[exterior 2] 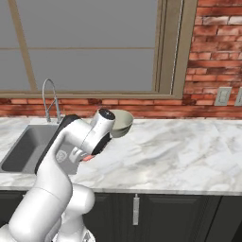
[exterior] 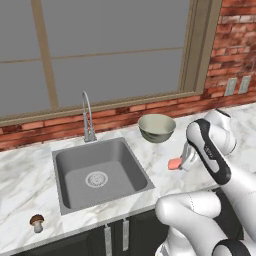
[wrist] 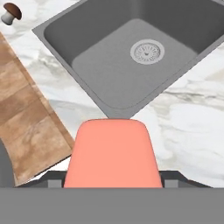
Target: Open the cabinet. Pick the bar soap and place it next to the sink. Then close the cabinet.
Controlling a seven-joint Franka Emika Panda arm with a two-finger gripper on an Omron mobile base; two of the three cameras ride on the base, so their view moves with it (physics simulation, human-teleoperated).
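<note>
gripper (exterior: 181,162) apparently around bar soap (wrist: 112,154)

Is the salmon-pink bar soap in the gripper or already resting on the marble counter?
In the gripper: the salmon-pink bar soap sits between its fingertips, above the white marble counter right of the grey metal sink.

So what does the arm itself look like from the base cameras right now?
A glossy white arm of rounded, tube-like links with black bands at the joints. No loose cables show. The gripper end looks light grey.
</note>
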